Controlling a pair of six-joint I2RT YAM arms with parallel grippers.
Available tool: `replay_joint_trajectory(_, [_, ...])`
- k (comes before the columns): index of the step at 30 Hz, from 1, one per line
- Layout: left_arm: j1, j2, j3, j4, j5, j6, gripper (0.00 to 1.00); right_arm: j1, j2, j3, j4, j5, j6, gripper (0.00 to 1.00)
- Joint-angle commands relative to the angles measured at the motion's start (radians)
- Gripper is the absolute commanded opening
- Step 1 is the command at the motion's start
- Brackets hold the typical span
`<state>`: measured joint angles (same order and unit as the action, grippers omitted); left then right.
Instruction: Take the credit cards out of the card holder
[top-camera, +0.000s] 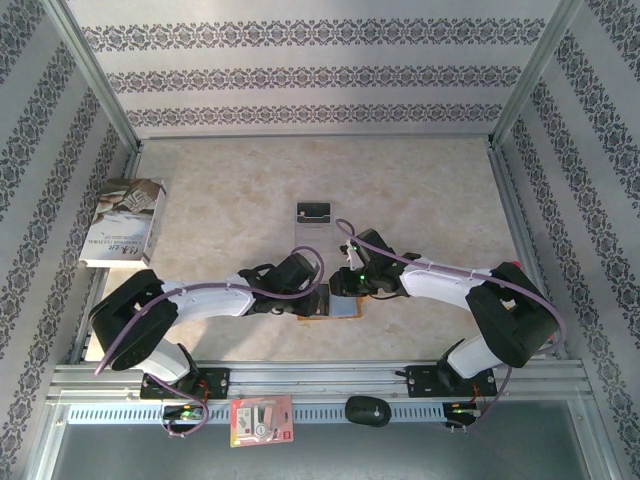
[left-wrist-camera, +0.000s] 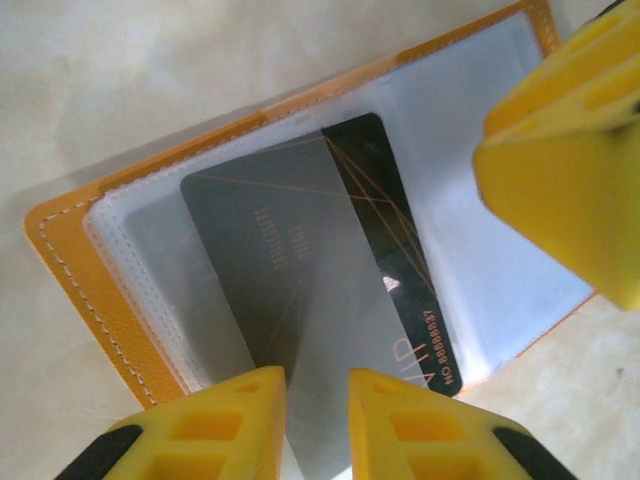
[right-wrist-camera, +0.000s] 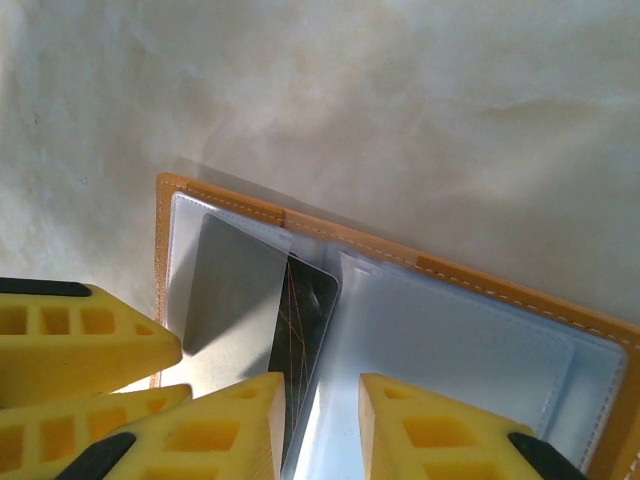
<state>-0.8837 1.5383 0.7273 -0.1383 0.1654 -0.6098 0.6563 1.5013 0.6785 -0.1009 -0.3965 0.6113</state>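
Nearest me, a red-and-white packet (top-camera: 262, 420) lies on the rail between the arm bases, out of play. Just beyond, by the near edge of the table (top-camera: 420, 180), the orange card holder (left-wrist-camera: 70, 260) lies spread open and flat, with both arms meeting over it.

I judge this to be the extraction step. A black card marked VIP sits skewed and partway out of its clear pocket. My left end effector (left-wrist-camera: 315, 378) has its jaws drawn narrow at the card's near end, which runs under the gap; whether they pinch it I cannot tell. My right end effector (right-wrist-camera: 322, 390) rests partly open over the holder's other pocket, gripping nothing and seemingly pinning it down.

The next move calls for a sure pinch and a straight pull out of the pocket, with the holder kept pinned. Farther off, mid-table, is a clear stand (top-camera: 314, 222).
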Motion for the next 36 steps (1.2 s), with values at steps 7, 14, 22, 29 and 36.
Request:
replay_joint_trajectory(7, [0.0,0.021,-0.058,0.039,0.009,-0.011,0.21,0.004,0.036,0.012,-0.001,-0.05,-0.02,0.29])
replay_joint_trajectory(14, [0.008,0.026,-0.088,0.034,0.01,-0.018,0.2,0.009,0.071,0.016,0.018,-0.065,-0.014,0.3])
replay_joint_trajectory(22, [0.016,0.03,-0.117,0.002,-0.002,-0.039,0.19,0.012,0.061,0.029,0.016,-0.061,-0.023,0.31])
replay_joint_trajectory(29, [0.039,0.016,-0.132,-0.022,0.019,-0.058,0.19,0.027,-0.012,0.036,-0.03,0.036,-0.059,0.31])
replay_joint_trajectory(36, [0.095,0.017,-0.173,0.022,0.107,-0.08,0.19,0.049,0.041,0.071,-0.034,0.017,-0.072,0.3])
